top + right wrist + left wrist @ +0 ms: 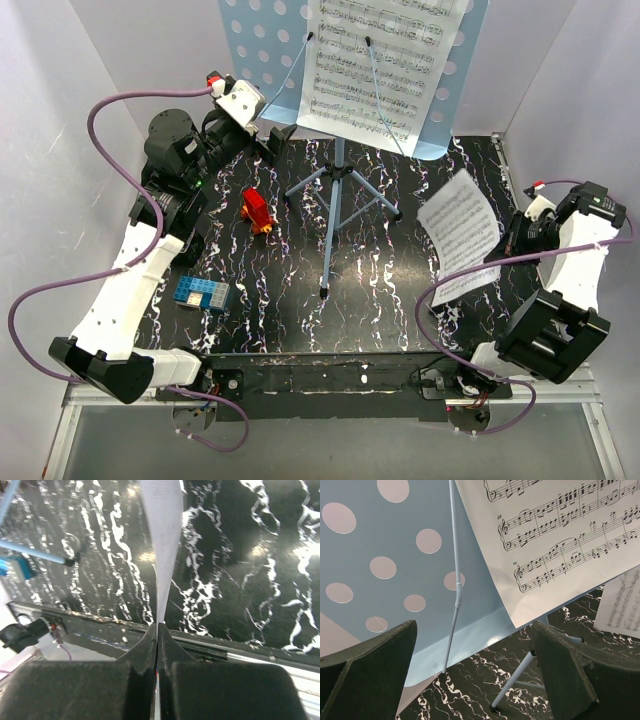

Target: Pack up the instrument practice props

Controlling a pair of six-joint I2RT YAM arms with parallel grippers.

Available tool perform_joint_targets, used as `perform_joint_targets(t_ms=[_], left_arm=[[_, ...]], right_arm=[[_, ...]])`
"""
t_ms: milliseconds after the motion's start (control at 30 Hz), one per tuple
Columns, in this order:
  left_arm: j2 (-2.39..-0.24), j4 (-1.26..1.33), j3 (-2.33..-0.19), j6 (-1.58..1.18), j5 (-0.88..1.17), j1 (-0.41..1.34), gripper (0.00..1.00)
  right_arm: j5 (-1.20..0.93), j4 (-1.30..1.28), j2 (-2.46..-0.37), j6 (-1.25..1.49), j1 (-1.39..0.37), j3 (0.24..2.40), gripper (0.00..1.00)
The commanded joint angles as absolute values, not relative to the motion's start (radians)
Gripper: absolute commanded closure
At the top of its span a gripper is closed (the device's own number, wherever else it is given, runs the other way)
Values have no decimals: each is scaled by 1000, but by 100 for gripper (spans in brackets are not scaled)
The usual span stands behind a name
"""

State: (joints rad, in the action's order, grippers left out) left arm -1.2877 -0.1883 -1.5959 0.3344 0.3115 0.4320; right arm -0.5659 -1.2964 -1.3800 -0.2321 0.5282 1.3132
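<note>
right gripper (pixel 157 630) pinching white printed page (pixel 162 530), edge-on; left gripper (pixel 474 627) spread wide by pale-blue hole-dotted stand (pixel 370 537).

Bright, even light falls from above; the music stand (pixel 335 205) casts only faint shadows on the glossy black table (pixel 400 290) beneath it. In the left wrist view the stand's desk is sharp, while the left gripper (pixel 474 630) before it is dark and soft. In the right wrist view glare streaks the table right of the stand's leg, and the sheet-music page (pixel 162 535) there is blurred and washed out
</note>
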Motion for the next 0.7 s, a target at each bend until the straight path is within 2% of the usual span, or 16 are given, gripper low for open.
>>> perform_joint_targets(t_ms=[0,367,667], left_arm=[[-1252,-199,-1586,348,321,430,2],[-1269,-215,-1601,333,351,430,2],[-1258,-222,-1595,327,345,430,2]], right_arm=[[-361,-1299,-1356,-235,528,1312,99],[-126,-1175,-1404,-279,529,1161,99],[-29,-1002,-1411,-307,529,1045,99]])
